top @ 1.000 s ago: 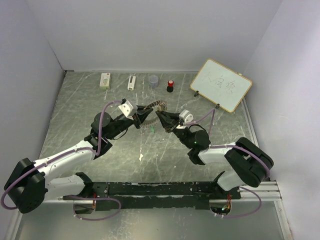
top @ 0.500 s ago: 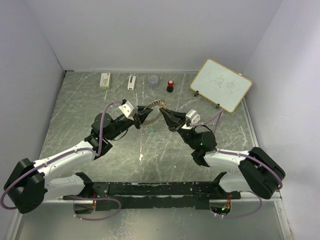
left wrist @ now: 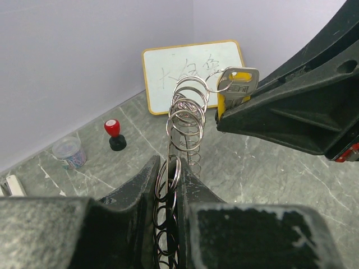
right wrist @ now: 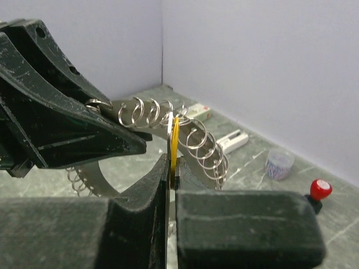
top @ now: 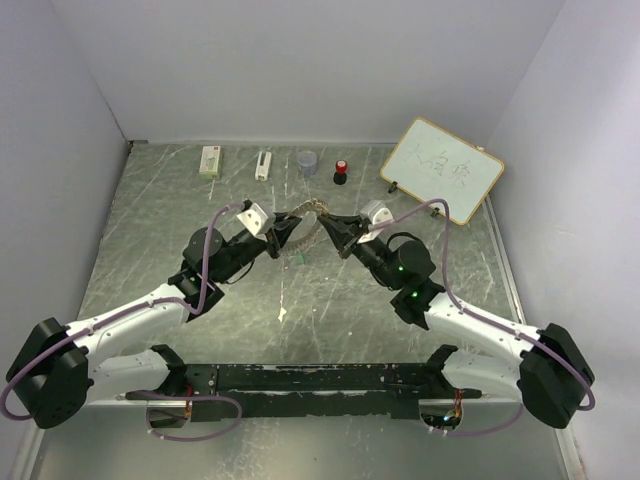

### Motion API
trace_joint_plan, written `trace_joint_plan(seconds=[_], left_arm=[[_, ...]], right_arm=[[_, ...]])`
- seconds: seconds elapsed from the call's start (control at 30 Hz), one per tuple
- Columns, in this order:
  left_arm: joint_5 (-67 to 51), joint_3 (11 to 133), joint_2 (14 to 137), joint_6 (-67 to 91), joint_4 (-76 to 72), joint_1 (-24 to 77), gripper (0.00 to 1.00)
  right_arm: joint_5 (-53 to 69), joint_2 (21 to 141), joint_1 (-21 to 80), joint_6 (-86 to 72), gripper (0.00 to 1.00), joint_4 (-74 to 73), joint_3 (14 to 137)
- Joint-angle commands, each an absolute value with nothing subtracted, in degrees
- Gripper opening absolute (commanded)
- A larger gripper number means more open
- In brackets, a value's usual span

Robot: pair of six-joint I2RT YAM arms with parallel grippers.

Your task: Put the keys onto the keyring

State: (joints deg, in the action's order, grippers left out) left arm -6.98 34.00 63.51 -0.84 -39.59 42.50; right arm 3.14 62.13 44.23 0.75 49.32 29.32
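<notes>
The keyring is a big metal loop strung with several small split rings. It is held up off the table, with my left gripper shut on its lower part. My right gripper is shut on the yellow key, edge-on between the pads. In the left wrist view that yellow key sits right beside the keyring's top rings, its own small ring touching or almost touching them. From above, the left gripper and right gripper face each other across the keyring. A tiny green spot shows just below.
Along the back wall are a white box, a white clip-like piece, a small grey cup and a red-topped black knob. A framed whiteboard leans at the back right. Side walls close in the table.
My right gripper has shut on the yellow key. The right arm has swung outward to the right and stretched, and its wrist has turned. The left arm and keyring have hardly moved.
</notes>
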Motion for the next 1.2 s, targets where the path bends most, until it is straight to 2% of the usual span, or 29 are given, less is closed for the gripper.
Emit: trace_joint_plan(seconds=[0.0, 0.33, 0.6, 0.63, 0.67, 0.73, 0.77, 0.8, 0.9, 1.17], left_arm=[[-3.99, 33.77, 61.92, -1.68, -41.12, 42.31, 0.07], [-2.27, 32.75, 62.94, -2.28, -40.98, 42.24, 0.07], [0.3, 31.21, 62.98, -2.2, -41.34, 41.77, 0.08], [0.36, 30.94, 62.9, -2.19, -41.42, 41.72, 0.11], [0.25, 30.67, 62.81, -2.2, -41.28, 41.68, 0.23], [-0.13, 30.2, 62.37, -2.28, -40.67, 41.51, 0.6], [-0.17, 29.8, 62.02, -2.29, -40.53, 41.47, 0.7], [-0.25, 29.32, 61.52, -2.25, -40.52, 41.43, 0.74], [-0.18, 27.73, 59.45, -2.49, -40.87, 41.35, 0.78], [-1.04, 27.61, 55.52, -5.2, -39.09, 41.37, 0.77]], right_arm=[[2.73, 59.46, 44.47, 0.72, 0.0, 35.29, 34.08], [6.12, 56.13, 44.47, 3.39, 0.0, 15.69, 42.67], [5.11, 57.96, 44.47, 3.34, 0.0, -0.07, 52.59], [4.97, 58.78, 44.47, 3.26, 0.0, -2.54, 54.49], [4.72, 59.76, 44.47, 3.25, 0.0, -5.36, 56.51], [4.53, 62.66, 44.49, 3.33, 0.0, -12.32, 63.19], [4.64, 64.12, 44.47, 3.34, 0.0, -15.43, 65.64], [4.84, 65.47, 44.47, 3.34, 0.0, -18.0, 67.94], [4.98, 68.53, 44.47, 3.25, 0.0, -23.6, 72.6], [4.53, 75.12, 44.38, 3.82, 0.0, -36.1, 82.07]])
